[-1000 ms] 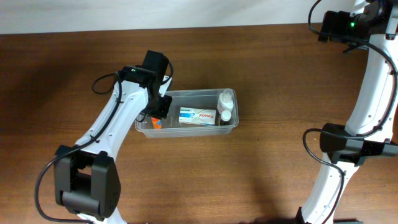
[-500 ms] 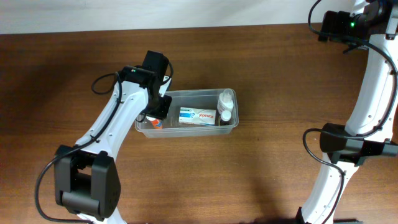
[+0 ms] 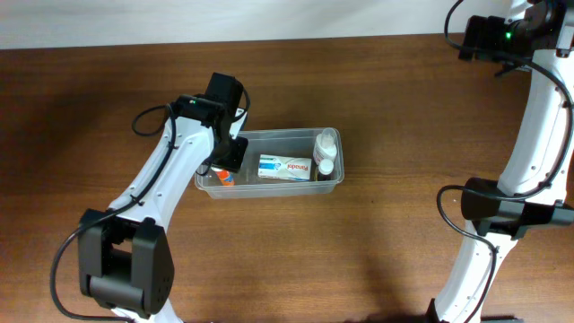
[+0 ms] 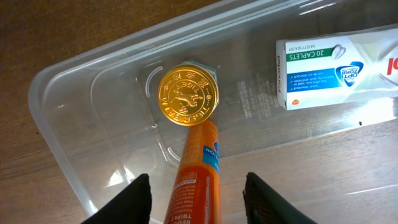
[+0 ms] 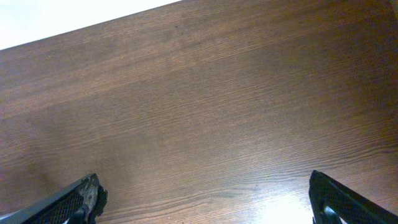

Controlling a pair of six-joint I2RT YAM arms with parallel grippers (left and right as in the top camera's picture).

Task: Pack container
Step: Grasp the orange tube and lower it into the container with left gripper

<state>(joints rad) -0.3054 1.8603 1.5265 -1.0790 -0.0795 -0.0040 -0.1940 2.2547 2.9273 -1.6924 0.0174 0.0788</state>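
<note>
dark wood-grain table, pale wall strip

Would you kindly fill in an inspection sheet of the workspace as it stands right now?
Surface: brown wooden table, no spills seen.
Job's things: clear container mid-table, holding a gold-lidded jar, an orange pack, a white caplet box and two small white bottles.
Clutter: nothing seen.
Grippers: left gripper open above the container's left end, fingers either side of the orange pack; right gripper open over the table.
Cables: black cable loops by the left arm, another by the right.
Surroundings: white strip beyond the table's far edge.
</note>
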